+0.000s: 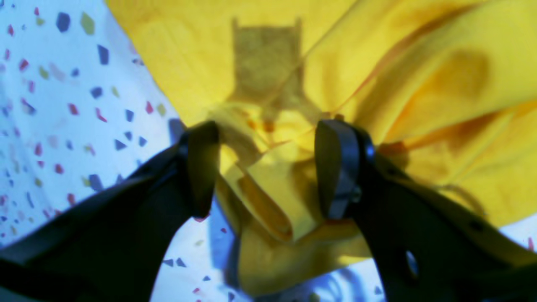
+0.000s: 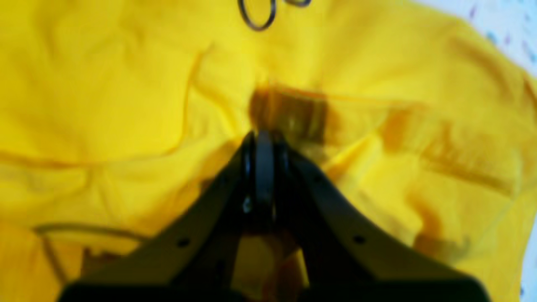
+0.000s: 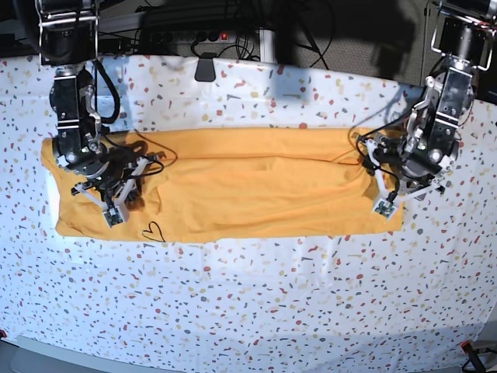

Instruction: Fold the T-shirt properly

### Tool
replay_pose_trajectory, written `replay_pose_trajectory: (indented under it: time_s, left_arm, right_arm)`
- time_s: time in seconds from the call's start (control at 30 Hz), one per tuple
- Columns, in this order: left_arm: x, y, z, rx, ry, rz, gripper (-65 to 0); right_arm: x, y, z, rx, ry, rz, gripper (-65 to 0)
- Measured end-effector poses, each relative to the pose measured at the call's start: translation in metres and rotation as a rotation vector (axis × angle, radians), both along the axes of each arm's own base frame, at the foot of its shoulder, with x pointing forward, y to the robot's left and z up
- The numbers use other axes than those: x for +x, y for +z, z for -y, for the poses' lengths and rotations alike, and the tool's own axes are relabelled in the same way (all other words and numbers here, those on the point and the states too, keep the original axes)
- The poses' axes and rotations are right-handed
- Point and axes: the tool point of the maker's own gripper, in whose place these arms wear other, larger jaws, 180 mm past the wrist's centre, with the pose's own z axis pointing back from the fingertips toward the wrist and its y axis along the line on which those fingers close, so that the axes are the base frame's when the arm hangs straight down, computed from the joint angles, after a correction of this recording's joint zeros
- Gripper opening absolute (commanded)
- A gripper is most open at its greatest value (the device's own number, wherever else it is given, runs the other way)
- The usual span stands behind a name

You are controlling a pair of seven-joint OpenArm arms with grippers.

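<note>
Two grippers work opposite ends of the T-shirt (image 3: 233,186) spread on a speckled table (image 3: 248,311).
The left gripper (image 1: 268,167) stands half open around a bunched edge; the right gripper (image 2: 264,147) is clamped shut amid rumpled fabric.

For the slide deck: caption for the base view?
Two claws at opposite ends of a yellow T-shirt spread on a speckled table.

Yellow-orange T-shirt (image 3: 233,186) lies folded into a long band, heart outline showing.
</note>
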Motion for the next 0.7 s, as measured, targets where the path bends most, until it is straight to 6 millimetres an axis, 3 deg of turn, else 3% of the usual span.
replay_pose_trajectory:
  time_s: [0.3,0.5,0.7]
  left_arm:
    - [0.005,0.004,-0.015,0.092,-0.011,0.021,-29.4]
    - [0.017,0.029,-0.074,0.252,0.015,0.057,-29.4]
    - [0.015,0.036,-0.098,0.293,0.047,0.067,-29.4]
  right_arm:
    - [0.002,-0.002,0.005,-0.014,-0.005,-0.008,-65.0]
    - [0.002,-0.001,0.005,-0.018,-0.005,-0.009,-65.0]
    - [0.003,-0.001,0.005,-0.013,-0.005,-0.006,-65.0]
